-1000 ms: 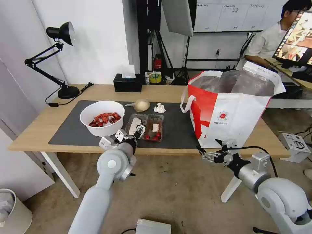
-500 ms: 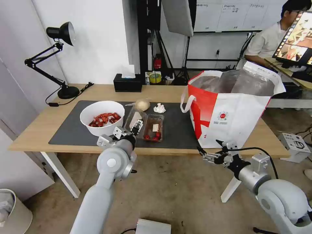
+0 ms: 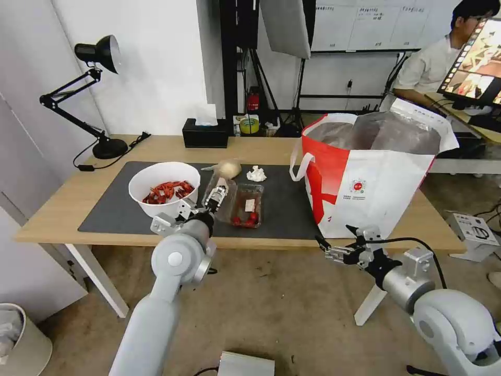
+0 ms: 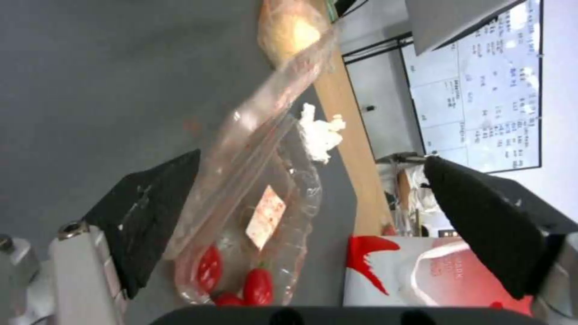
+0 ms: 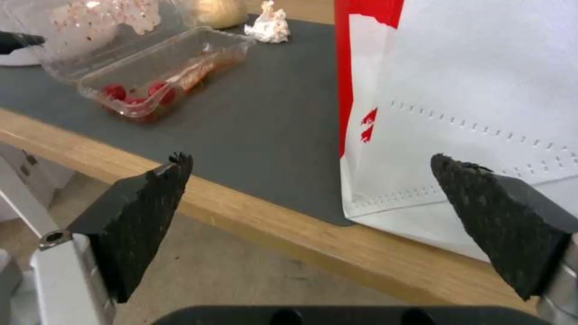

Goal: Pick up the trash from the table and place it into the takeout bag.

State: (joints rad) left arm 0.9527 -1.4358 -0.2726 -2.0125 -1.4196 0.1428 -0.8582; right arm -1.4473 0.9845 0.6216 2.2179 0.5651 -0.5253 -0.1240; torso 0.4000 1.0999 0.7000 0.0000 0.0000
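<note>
Left wrist view: clear two-part tray (image 4: 253,212) holds red scraps, one half tilted up.

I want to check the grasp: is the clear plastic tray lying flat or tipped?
Tipped: one half of the clear plastic tray stands raised beside the left hand; the tomato half rests on the mat.

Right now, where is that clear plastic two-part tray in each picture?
Head view: clear plastic two-part tray lies mid-mat, left half tilted up beside the left gripper.
Left wrist view: centre.
Right wrist view: upper left.
Shared landmark: small white tissue wad.
</note>
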